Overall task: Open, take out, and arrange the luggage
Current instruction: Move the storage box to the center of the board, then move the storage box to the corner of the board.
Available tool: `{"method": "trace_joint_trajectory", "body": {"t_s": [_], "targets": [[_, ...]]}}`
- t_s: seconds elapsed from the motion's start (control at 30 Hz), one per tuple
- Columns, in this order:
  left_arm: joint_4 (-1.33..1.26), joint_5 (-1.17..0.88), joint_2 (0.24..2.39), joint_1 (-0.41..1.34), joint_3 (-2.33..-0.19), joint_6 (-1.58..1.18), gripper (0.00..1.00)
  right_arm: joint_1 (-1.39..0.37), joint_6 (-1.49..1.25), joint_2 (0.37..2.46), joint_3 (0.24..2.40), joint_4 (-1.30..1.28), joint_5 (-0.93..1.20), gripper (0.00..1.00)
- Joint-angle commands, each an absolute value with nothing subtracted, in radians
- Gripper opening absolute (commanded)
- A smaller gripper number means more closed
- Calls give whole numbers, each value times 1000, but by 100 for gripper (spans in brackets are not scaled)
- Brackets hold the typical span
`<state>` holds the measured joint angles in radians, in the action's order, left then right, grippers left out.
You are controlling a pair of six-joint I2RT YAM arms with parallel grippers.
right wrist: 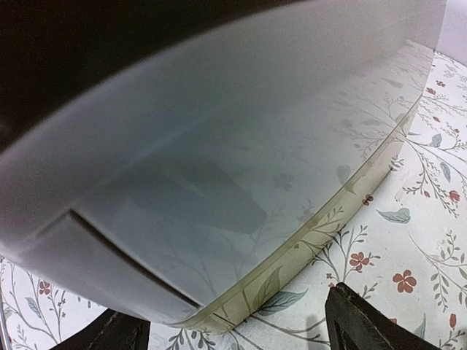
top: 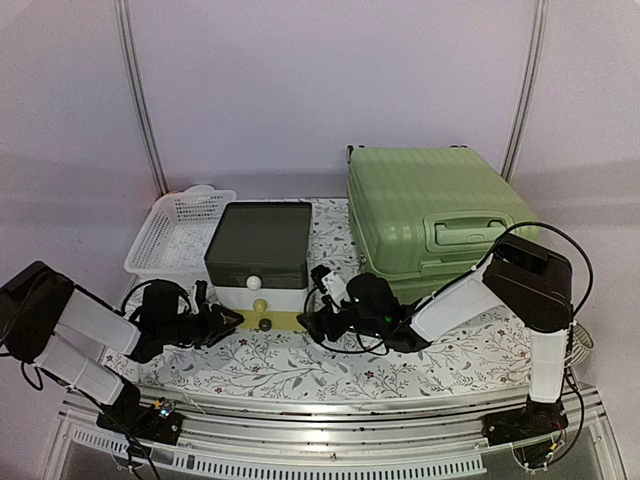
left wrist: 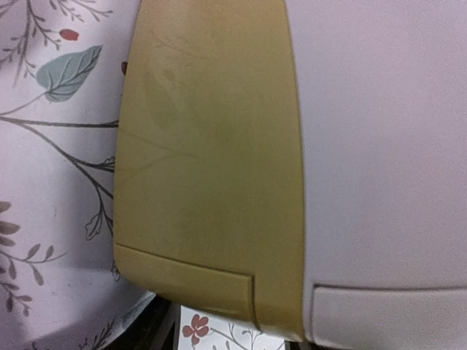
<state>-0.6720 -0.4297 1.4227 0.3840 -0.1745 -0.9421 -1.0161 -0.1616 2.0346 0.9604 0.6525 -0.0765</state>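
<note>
Top external view gives you the layout: the suitcase (top: 425,215) lies closed at the back right of the table, behind the right arm. Both arms are low at the dark-lidded box (top: 260,245) in the middle, which has the basket (top: 175,235) just to its left. The left gripper (top: 228,321) points at the box's yellow base (left wrist: 211,146) from the left and the right gripper (top: 308,323) faces it from the right. The step in hand therefore looks like shifting or squaring that box, not opening the suitcase yet. In the right wrist view your fingers (right wrist: 365,321) stand wide apart with nothing between them, and the box's lower edge is just ahead; you cannot tell whether they touch it. The left wrist view is filled by the base and the white wall, with the fingers hidden, but that gripper is about half open. Bring both sides in low and level against the base, not the smooth wall above it, which would likely slip or tip. Move the arms at one pace, or the box may twist on the flowered cloth (top: 300,365). Mind the small dark knob fixed to the front of the base, which could catch on a finger. Watch that the right elbow does not brush the suitcase.
</note>
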Motion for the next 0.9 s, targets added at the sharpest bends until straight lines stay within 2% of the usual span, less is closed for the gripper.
{"method": "trace_joint_trajectory", "body": {"t_s": [0.0,0.13,0.33,0.4,0.47,0.5,0.57,0.67,0.73,0.87], "targets": [[-693,-396,1365,414,-161,-911,52,-1018,-158,1965,924,679,-102,87],[-561,-320,1242,471,-147,-893,58,-1055,-122,1924,884,677,-118,91],[-405,-178,1040,583,-113,-903,62,-1087,-125,1823,798,678,-109,91],[-411,-149,997,613,-80,-932,61,-1089,-131,1786,768,677,-87,91],[-438,-126,976,643,-50,-954,55,-1089,-136,1753,742,672,-56,89],[-458,-116,975,659,-42,-960,50,-1089,-136,1736,732,664,-43,87],[-500,-110,996,695,-40,-962,40,-1089,-141,1705,714,646,-16,71],[-555,-73,1042,771,-62,-961,35,-1089,-140,1655,687,614,14,51],[-583,-8,1059,836,-73,-969,32,-1089,-136,1614,672,579,19,45],[-619,124,1075,938,-79,-996,32,-1089,-131,1532,611,528,24,44]]}}
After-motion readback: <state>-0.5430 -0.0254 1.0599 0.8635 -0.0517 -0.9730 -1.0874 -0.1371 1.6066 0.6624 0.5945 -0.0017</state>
